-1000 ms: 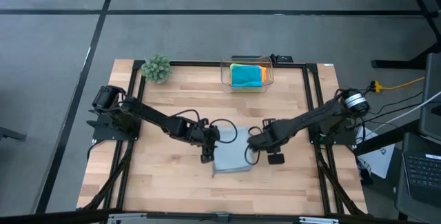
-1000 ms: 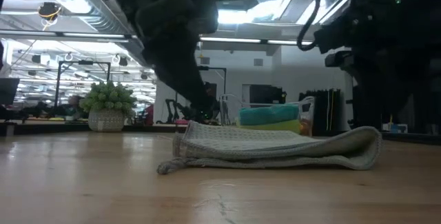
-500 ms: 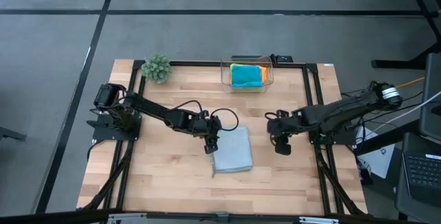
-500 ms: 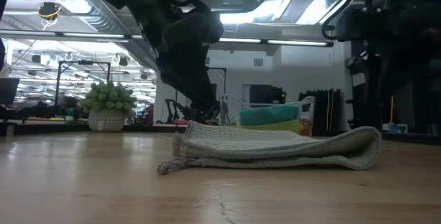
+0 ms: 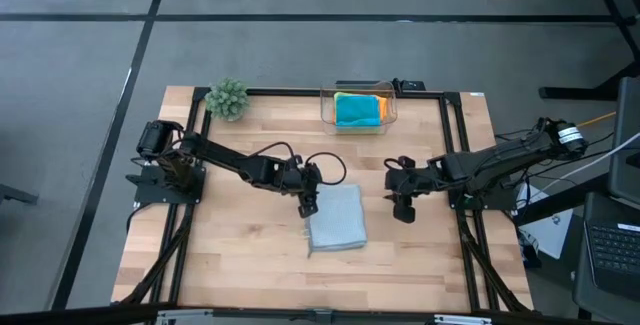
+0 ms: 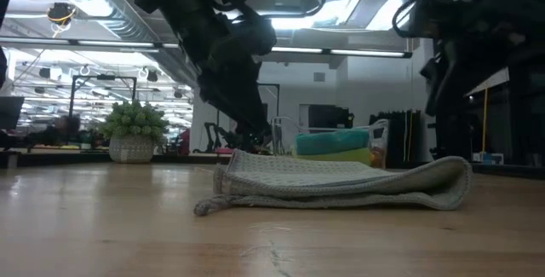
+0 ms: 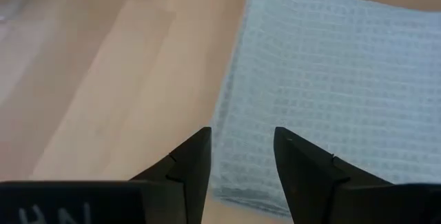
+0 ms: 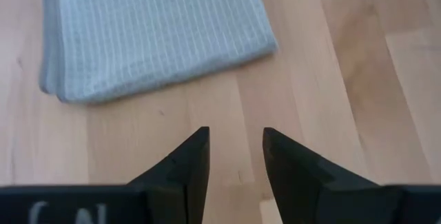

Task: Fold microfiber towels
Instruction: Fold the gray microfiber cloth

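Note:
A light grey towel (image 5: 336,218) lies folded in several layers flat on the wooden table's middle; it also shows in the low view (image 6: 341,183). My left gripper (image 5: 308,205) is open just over the towel's left edge (image 7: 231,114), near its far left corner, and I see no contact. My right gripper (image 5: 402,209) is open and empty over bare wood, to the right of the towel (image 8: 151,31). The turquoise, orange and lime green towels lie stacked in a clear box (image 5: 358,110) at the far edge.
A small green plant (image 5: 227,98) stands at the far left corner. A black frame (image 5: 455,145) runs along the table's edges. Bare wood lies in front of the towel and on both sides of it.
My right gripper has drawn back from the grey towel's right edge toward the table's right edge and stands off the towel. My left gripper has gone along the towel's left edge toward the far edge. The towel has stayed where it was.

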`<action>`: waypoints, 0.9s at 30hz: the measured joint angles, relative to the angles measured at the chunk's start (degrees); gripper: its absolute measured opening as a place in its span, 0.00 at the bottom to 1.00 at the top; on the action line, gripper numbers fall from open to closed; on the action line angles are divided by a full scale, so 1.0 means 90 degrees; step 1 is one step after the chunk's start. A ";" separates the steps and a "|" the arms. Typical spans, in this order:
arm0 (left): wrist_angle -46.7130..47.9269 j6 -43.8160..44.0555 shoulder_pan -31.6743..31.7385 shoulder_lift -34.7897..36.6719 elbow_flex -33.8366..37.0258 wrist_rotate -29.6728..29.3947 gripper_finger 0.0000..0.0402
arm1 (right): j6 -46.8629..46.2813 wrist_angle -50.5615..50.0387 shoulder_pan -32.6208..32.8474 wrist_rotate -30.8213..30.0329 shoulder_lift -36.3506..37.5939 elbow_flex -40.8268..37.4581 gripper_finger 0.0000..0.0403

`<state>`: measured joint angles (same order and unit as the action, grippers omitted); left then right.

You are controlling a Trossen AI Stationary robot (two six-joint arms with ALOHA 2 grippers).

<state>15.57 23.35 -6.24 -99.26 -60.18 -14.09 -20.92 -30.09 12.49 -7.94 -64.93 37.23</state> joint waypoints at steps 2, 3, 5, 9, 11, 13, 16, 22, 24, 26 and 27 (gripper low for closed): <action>0.0000 -0.0033 0.0002 0.0000 0.0000 -0.0087 0.37 | 0.0004 0.0155 0.0000 0.0000 0.0000 0.0000 0.34; 0.0000 -0.0118 0.0002 0.0000 0.0000 -0.0093 0.37 | 0.0003 0.0246 0.0000 0.0000 0.0000 0.0000 0.34; 0.0000 -0.0294 0.0000 0.0000 0.0000 -0.0095 0.37 | 0.0001 0.0348 0.0000 0.0000 0.0000 0.0000 0.34; -0.0004 -0.0379 -0.0005 0.0000 0.0000 -0.0097 0.37 | -0.0001 0.0382 0.0000 0.0000 -0.0004 0.0000 0.37; -0.0007 -0.0352 0.0011 0.0000 0.0000 -0.0096 0.37 | 0.0019 0.0384 0.0000 -0.0023 -0.0005 0.0000 0.41; -0.0007 -0.0320 0.0057 -0.0002 0.0000 -0.0071 0.37 | 0.0018 0.0381 0.0003 -0.0263 -0.0005 0.0000 0.46; -0.0005 -0.0191 0.0165 -0.0002 0.0000 0.0043 0.37 | 0.0018 0.0381 0.0000 -0.0831 -0.0005 0.0000 0.54; 0.0044 0.0040 0.0413 -0.0005 0.0000 0.0372 0.40 | 0.0034 0.0381 0.0000 -0.1827 -0.0006 0.0000 0.66; 0.0044 0.0051 0.0477 -0.0005 0.0000 0.0381 0.43 | 0.0038 0.0384 0.0000 -0.2006 -0.0005 0.0000 0.67; 0.0044 0.0051 0.0532 -0.0005 0.0000 0.0373 0.47 | 0.0040 0.0388 0.0000 -0.2112 -0.0007 0.0000 0.67; 0.0044 0.0051 0.0558 -0.0005 0.0000 0.0317 0.49 | 0.0040 0.0393 0.0000 -0.2145 -0.0007 0.0000 0.67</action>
<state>15.97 23.81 -1.21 -99.31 -60.18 -11.23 -20.56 -26.55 12.49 -27.25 -64.99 37.23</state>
